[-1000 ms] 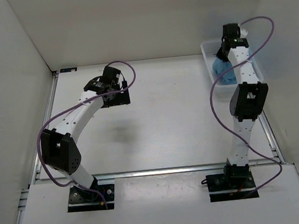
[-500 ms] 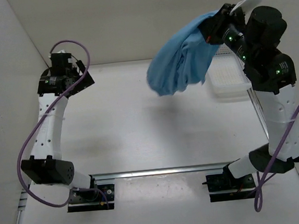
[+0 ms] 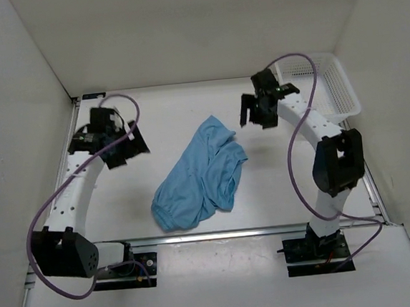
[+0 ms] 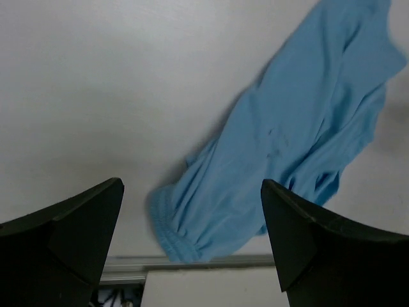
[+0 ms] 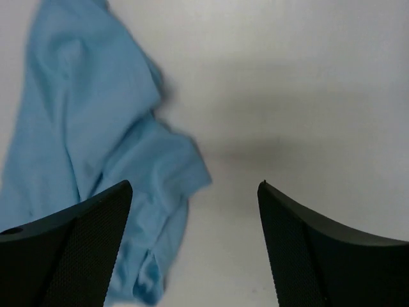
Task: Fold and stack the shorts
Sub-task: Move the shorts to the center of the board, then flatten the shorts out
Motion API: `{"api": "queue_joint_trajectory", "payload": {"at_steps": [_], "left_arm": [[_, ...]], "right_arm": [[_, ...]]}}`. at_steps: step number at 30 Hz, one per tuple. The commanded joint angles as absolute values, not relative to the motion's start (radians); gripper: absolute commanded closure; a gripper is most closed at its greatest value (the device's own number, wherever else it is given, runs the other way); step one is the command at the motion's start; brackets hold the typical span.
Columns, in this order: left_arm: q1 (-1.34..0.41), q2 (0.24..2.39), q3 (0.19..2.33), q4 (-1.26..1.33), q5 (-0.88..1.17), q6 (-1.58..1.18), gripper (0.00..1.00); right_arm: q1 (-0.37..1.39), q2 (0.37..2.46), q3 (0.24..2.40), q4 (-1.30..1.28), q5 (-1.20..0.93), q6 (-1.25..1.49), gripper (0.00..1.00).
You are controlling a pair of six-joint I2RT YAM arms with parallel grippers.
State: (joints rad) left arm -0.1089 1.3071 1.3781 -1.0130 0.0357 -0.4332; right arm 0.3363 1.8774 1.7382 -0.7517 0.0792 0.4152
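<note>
The light sky-blue shorts [image 3: 200, 175] lie crumpled in the middle of the table, stretched from back right to front left. In the left wrist view the shorts [image 4: 287, 153] show their gathered waistband near the front rail. The right wrist view has the shorts [image 5: 89, 147] at its left. My left gripper [image 3: 129, 147] hangs open to the left of the shorts, nothing between its fingers. My right gripper [image 3: 254, 113] hovers open just beyond the shorts' back right end, also empty.
A white mesh basket [image 3: 342, 84] stands at the back right corner. A metal rail [image 3: 219, 233] runs along the table's front edge, close to the shorts' waistband. White walls enclose the table on three sides.
The right gripper lifted the shorts out of the basket, swung them left, and opened; the shorts now lie on the table. The left arm moved slightly further left.
</note>
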Motion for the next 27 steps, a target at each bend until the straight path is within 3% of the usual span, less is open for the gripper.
{"api": "queue_joint_trajectory", "payload": {"at_steps": [1,5,8,10,11,14,18,21,22,23,24,25,27], "left_arm": [[-0.132,1.206,1.122,-1.0,0.199,-0.523,0.0],[-0.216,1.028,0.827,-0.976,0.245,-0.727,0.0],[-0.284,0.901,0.683,-0.96,0.267,-0.853,0.0],[-0.305,0.868,0.594,-0.919,0.328,-0.9,0.0],[-0.319,0.868,0.571,-0.879,0.342,-0.913,0.0],[-0.33,0.9,0.528,-0.827,0.357,-0.931,0.0],[-0.33,0.943,0.506,-0.766,0.337,-0.931,0.0],[-0.33,0.971,0.506,-0.756,0.305,-0.913,0.36],[-0.33,0.983,0.515,-0.756,0.295,-0.913,0.65],[-0.33,0.983,0.529,-0.756,0.295,-0.888,0.79],[-0.33,1.002,0.541,-0.756,0.267,-0.878,0.87],[-0.33,1.015,0.557,-0.756,0.267,-0.862,0.9],[-0.33,1.063,0.612,-0.756,0.246,-0.83,0.9]], "right_arm": [[0.396,1.578,1.512,-0.697,0.112,0.437,0.18],[0.458,1.477,1.261,-0.678,0.021,0.468,0.47],[0.528,1.407,1.1,-0.651,-0.017,0.518,0.54],[0.569,1.385,1.042,-0.592,-0.058,0.566,0.49],[0.587,1.385,1.002,-0.553,-0.072,0.592,0.33],[0.678,1.442,0.992,-0.54,-0.083,0.612,0.12],[0.81,1.56,1.04,-0.551,-0.028,0.633,0.06],[0.896,1.632,1.069,-0.551,0.012,0.643,0.06],[0.92,1.652,1.069,-0.54,0.024,0.643,0.09],[0.92,1.673,1.08,-0.531,0.025,0.643,0.13],[0.92,1.716,1.08,-0.531,0.034,0.643,0.23],[0.92,1.735,1.094,-0.531,0.046,0.643,0.51],[0.92,1.775,1.12,-0.544,0.07,0.62,0.8]]}}
